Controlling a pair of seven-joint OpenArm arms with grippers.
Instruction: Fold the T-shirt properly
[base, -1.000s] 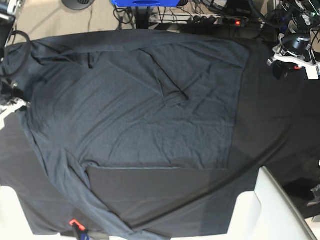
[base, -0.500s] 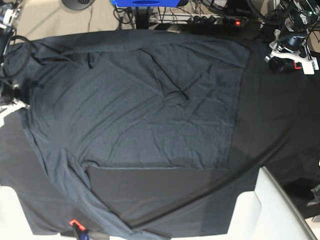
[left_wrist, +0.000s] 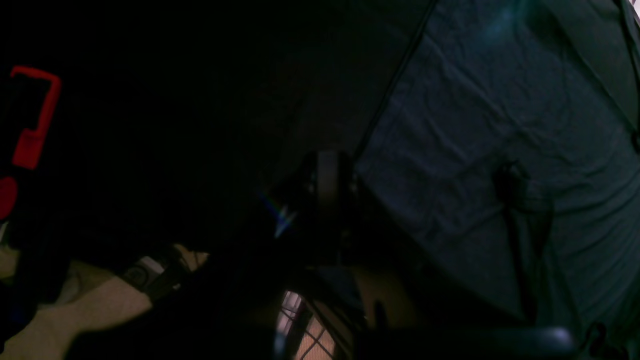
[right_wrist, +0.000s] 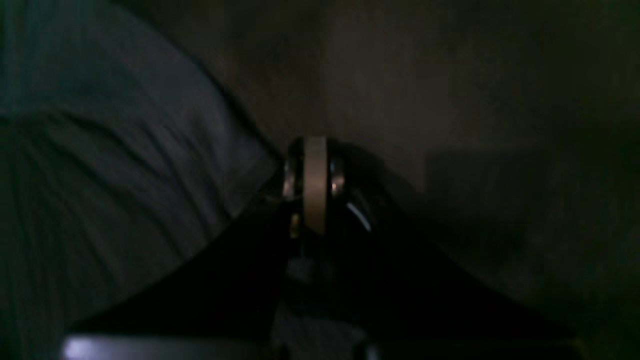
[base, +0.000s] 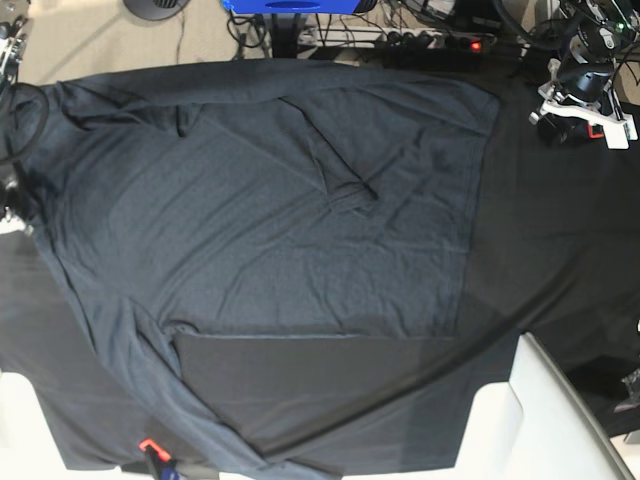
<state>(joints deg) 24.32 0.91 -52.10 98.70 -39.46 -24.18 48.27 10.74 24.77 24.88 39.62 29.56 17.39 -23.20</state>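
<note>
Your T-shirt (base: 270, 210) lies spread and lightly wrinkled over the left and middle of the black table cloth (base: 550, 230), reaching the cloth's far edge and its left edge, with one sleeve trailing toward the middle of the near edge. Your left gripper (base: 572, 108) hangs over the far-right corner, well apart from the shirt's hem. Your right gripper (right_wrist: 315, 185) sits just beside the shirt's edge, and both grippers are shut, but you cannot tell from these dark views whether either is holding anything.
</note>
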